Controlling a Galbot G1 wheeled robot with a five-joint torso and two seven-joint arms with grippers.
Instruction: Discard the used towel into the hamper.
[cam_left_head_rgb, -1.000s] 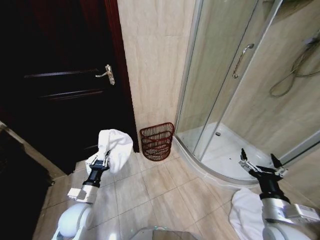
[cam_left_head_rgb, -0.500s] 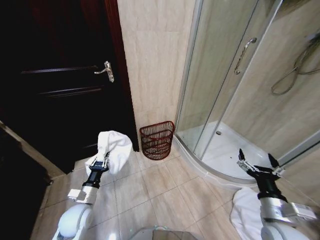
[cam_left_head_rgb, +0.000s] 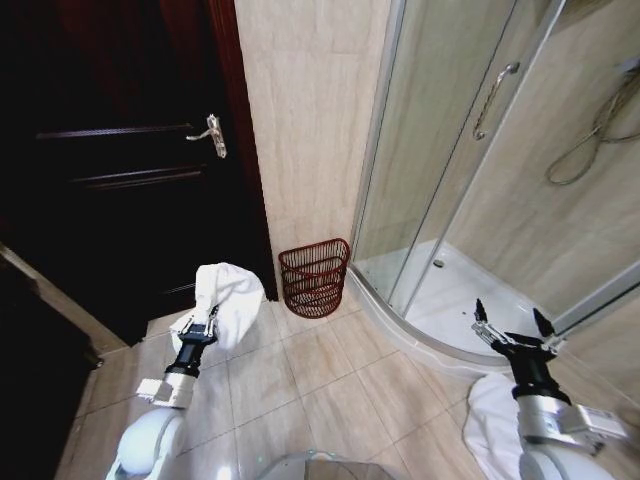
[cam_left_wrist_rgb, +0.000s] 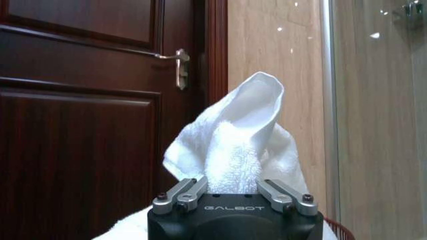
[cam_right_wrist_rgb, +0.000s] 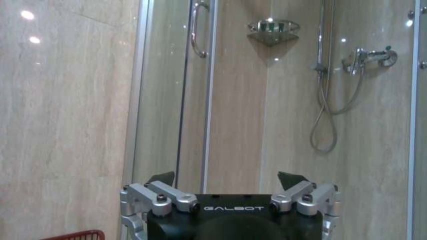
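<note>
A white towel (cam_left_head_rgb: 228, 298) hangs bunched from my left gripper (cam_left_head_rgb: 207, 318), which is shut on it low at the left, above the floor tiles. In the left wrist view the towel (cam_left_wrist_rgb: 235, 145) rises from between the closed fingers. The hamper (cam_left_head_rgb: 314, 276), a dark red open-weave basket, stands on the floor against the tiled wall, to the right of and beyond the towel. A bit of its rim (cam_left_wrist_rgb: 340, 229) also shows in the left wrist view. My right gripper (cam_left_head_rgb: 508, 328) is held open at the lower right with nothing in it, facing the shower.
A dark wooden door (cam_left_head_rgb: 120, 170) with a metal handle (cam_left_head_rgb: 212, 133) fills the left. A glass shower cabin (cam_left_head_rgb: 470, 160) with a curved raised tray edge (cam_left_head_rgb: 400, 325) takes the right. Another white cloth (cam_left_head_rgb: 490, 425) lies on the floor at the lower right. Bare tiles (cam_left_head_rgb: 320, 390) lie ahead.
The whole head view has shifted slightly, so the camera moved; the hamper sits a little higher in the picture. Both grippers keep their pose, and the left still holds the towel.
</note>
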